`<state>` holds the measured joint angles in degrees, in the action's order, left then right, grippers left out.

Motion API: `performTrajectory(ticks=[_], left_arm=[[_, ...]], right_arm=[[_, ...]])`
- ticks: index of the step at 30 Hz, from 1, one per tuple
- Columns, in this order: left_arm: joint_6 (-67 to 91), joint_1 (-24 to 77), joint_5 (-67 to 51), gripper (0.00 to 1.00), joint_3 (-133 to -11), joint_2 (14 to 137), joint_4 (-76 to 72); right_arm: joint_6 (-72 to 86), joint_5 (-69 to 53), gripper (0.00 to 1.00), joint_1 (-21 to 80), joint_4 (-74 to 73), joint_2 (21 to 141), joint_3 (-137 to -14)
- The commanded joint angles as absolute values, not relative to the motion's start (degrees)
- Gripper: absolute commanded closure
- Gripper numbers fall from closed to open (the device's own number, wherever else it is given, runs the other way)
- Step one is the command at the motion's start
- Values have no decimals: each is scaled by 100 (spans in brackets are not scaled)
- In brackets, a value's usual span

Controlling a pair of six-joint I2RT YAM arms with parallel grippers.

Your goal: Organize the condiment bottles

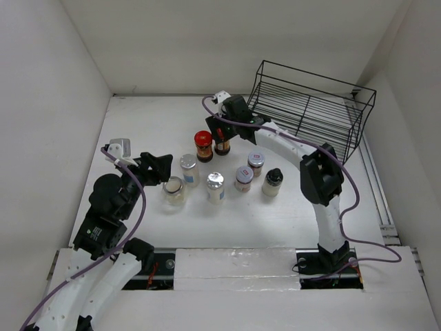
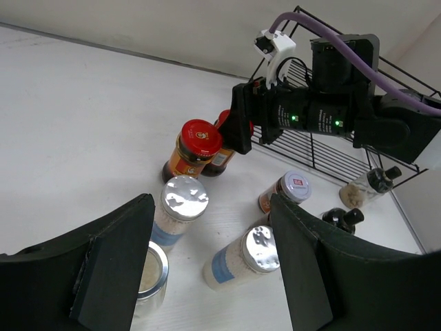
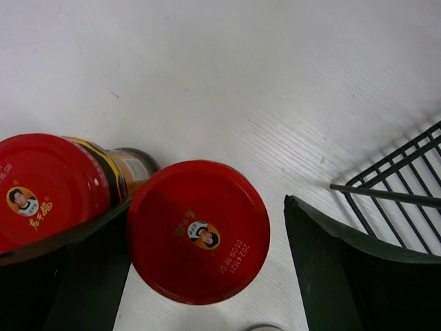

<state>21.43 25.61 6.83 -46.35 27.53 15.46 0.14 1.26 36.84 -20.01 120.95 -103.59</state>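
Several condiment bottles stand mid-table. My right gripper [image 1: 224,136] [image 3: 207,207] hangs open over a dark jar with a red lid [image 3: 198,231] [image 1: 222,146]. Its left finger is against the lid and its right finger [image 3: 344,269] stands clear of it. A second red-lidded jar [image 1: 202,144] [image 3: 45,186] [image 2: 200,140] stands just to its left. My left gripper [image 1: 162,169] [image 2: 210,207] is open and holds nothing, high up to the left of two silver-lidded bottles [image 2: 184,198] [image 2: 262,248]. A low silver-rimmed jar [image 2: 148,276] [image 1: 173,189] sits by the bottles.
A black wire rack [image 1: 310,107] [image 2: 324,148] [image 3: 406,186] lies at the back right, close behind the right gripper. Two bottles with labelled lids [image 1: 255,162] [image 1: 244,177] and a black-capped pale bottle [image 1: 273,181] stand right of centre. White walls enclose the table.
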Motion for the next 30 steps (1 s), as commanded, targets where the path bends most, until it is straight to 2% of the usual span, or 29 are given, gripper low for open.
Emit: performTrajectory(ticks=[1, 3, 6, 7, 8, 9, 15, 19, 23, 30], left_arm=[[2057, 2531, 694, 36, -4605, 2664, 1310], [2057, 2531, 694, 36, -4605, 2663, 1310], [2057, 2531, 711, 36, -4605, 2602, 1310], [2057, 2531, 712, 36, -4605, 2602, 1310], [2057, 2531, 712, 36, -4605, 2602, 1310], [2057, 2531, 712, 36, -4605, 2602, 1310], [2057, 2531, 712, 36, -4605, 2654, 1310], [2057, 2531, 720, 36, -4605, 2654, 1310], [2057, 2531, 721, 36, -4605, 2654, 1371], [2057, 2531, 712, 36, -4605, 2654, 1318]], right_arm=[[-62, 342, 11, 3727, -1574, 12260, -10556], [-62, 343, 11, 3727, -1407, 12261, -10494], [-62, 343, 22, 3727, -1406, 12261, -10494], [-62, 421, 32, 3727, -1328, 12261, -10416], [-9, 474, 46, 3727, -1275, 12061, -10328], [-9, 475, 48, 3787, -1274, 11937, -10275], [-9, 817, 51, 3841, -853, 10550, -10177], [114, 151, 52, 3525, -800, 9976, -10511], [193, -176, 53, 3121, -957, 9896, -11134], [299, -176, 54, 2260, -1529, 10704, -12953]])
